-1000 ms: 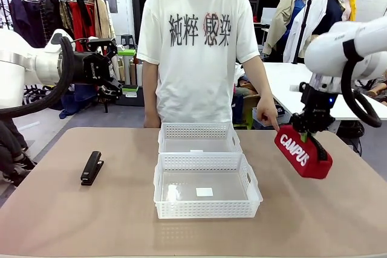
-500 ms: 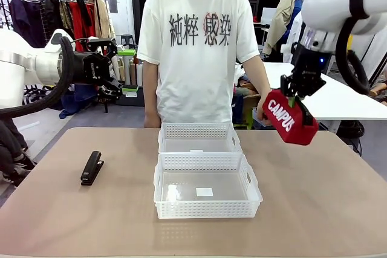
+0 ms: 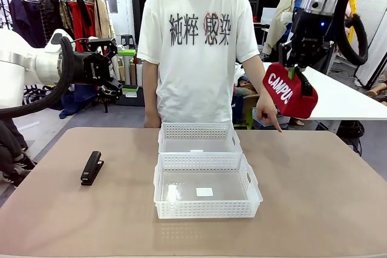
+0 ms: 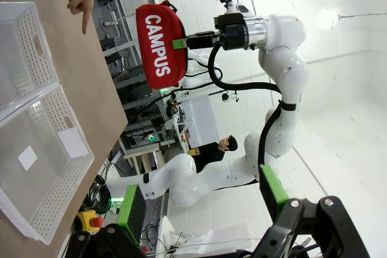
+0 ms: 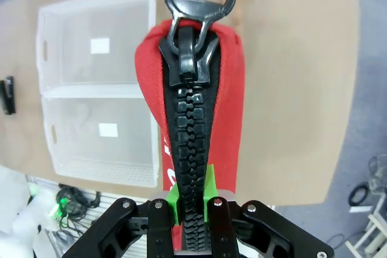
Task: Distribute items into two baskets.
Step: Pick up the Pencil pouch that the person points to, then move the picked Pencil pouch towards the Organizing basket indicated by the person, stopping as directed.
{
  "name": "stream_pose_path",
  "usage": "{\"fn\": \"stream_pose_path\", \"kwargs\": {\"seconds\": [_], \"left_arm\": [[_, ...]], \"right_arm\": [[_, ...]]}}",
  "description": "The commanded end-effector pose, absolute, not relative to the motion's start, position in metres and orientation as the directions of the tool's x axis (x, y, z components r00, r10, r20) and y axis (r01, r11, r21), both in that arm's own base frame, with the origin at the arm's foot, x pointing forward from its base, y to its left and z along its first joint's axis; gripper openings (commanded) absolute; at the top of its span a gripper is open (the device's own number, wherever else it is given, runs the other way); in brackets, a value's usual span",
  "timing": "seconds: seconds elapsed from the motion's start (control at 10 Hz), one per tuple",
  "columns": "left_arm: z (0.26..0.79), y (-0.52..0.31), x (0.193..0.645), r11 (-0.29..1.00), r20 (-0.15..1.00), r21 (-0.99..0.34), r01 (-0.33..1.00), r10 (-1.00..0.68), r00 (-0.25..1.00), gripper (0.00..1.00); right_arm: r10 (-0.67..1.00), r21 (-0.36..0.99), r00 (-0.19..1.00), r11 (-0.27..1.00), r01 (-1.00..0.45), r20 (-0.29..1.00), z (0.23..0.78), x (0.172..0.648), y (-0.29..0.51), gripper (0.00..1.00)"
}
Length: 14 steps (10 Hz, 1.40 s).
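Aloft, red pouch clamped between right fingers.

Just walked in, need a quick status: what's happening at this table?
The right gripper is shut on the red CAMPUS pouch, holding it in the air above the far right of the table. The left gripper hangs open at the left, empty. The black stapler lies left of the two white baskets; neither holds an item yet. The person's hand points down below the pouch.

stapler on table, left | near basket centre, far basket just behind it | pouch aloft, far right
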<state>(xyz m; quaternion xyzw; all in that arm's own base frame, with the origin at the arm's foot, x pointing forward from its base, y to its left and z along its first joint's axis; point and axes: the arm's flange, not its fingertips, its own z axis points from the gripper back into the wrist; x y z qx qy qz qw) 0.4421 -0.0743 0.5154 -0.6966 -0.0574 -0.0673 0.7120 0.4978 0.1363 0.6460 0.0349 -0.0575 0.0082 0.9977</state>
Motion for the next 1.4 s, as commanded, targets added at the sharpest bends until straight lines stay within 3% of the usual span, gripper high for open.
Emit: {"fn": "stream_pose_path", "kwargs": {"seconds": [0.0, 0.5, 1.3], "left_arm": [[0.518, -0.073, 0.441, 0.024, 0.181, -0.983, 0.181, -0.017, 0.983, 1.00], [0.518, -0.073, 0.441, 0.024, 0.181, -0.983, 0.181, -0.017, 0.983, 1.00], [0.518, -0.073, 0.441, 0.024, 0.181, -0.983, 0.181, -0.017, 0.983, 1.00]], "right_arm": [[-0.031, 0.012, 0.992, 0.999, 0.030, 0.125, 0.670, 0.498, 0.145, 0.00], [-0.031, 0.013, 0.977, 1.000, 0.029, 0.212, 0.732, 0.481, 0.142, 0.00], [-0.007, 0.050, 0.978, 0.999, -0.003, 0.210, 0.730, 0.478, 0.138, 0.00]]}}
